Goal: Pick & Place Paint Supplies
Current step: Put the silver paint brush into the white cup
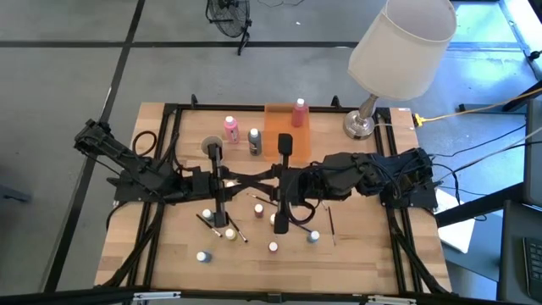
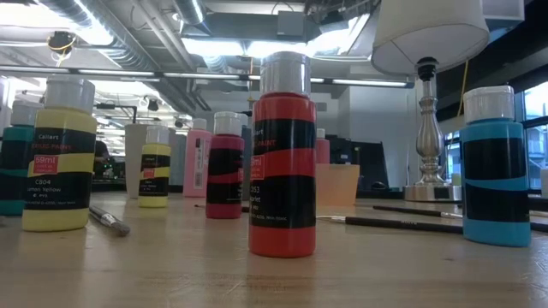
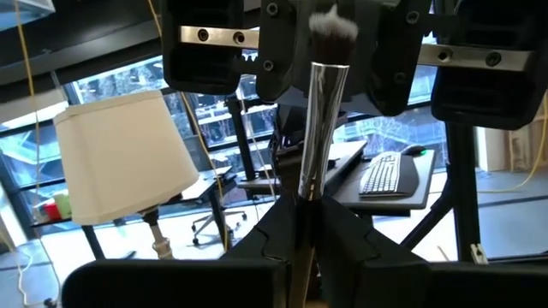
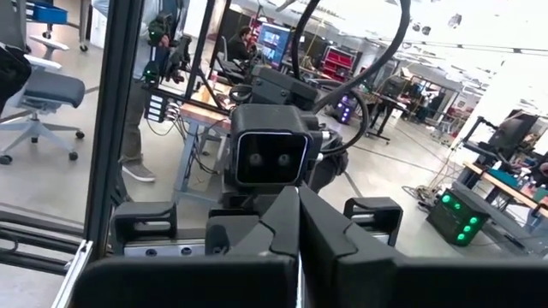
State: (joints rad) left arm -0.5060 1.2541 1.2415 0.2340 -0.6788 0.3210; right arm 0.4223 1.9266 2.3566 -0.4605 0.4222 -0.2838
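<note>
Both arms meet over the table's middle, with the grippers facing each other. My left gripper point(image 1: 246, 177) is shut on a brush point(image 3: 321, 120) that has a shiny metal ferrule and pale bristles point(image 3: 332, 30). My right gripper point(image 1: 246, 178) is shut, and its own wrist view point(image 4: 300, 227) shows nothing between the fingers. I cannot tell whether it touches the brush. Several tiny capped bottles stand on the near half of the table, among them a red bottle point(image 2: 282, 154), a yellow bottle point(image 2: 58, 158) and a blue bottle point(image 2: 495, 167). Thin brushes point(image 1: 237, 230) lie among them. My left gripper pinches the brush's shaft point(image 3: 304, 214) between its two fingers, just behind the ferrule. The fingers come level from the table's left. The brush runs on past the fingertips, bristle end toward the right arm, lifted clear of the table.
An orange box point(image 1: 286, 127) stands at the far middle, with a pink bottle point(image 1: 300, 112) at its far edge. Another pink bottle point(image 1: 230, 129) and a dark bottle point(image 1: 254, 140) stand to its left. The white-shaded lamp point(image 1: 398, 51) stands at the far right corner.
</note>
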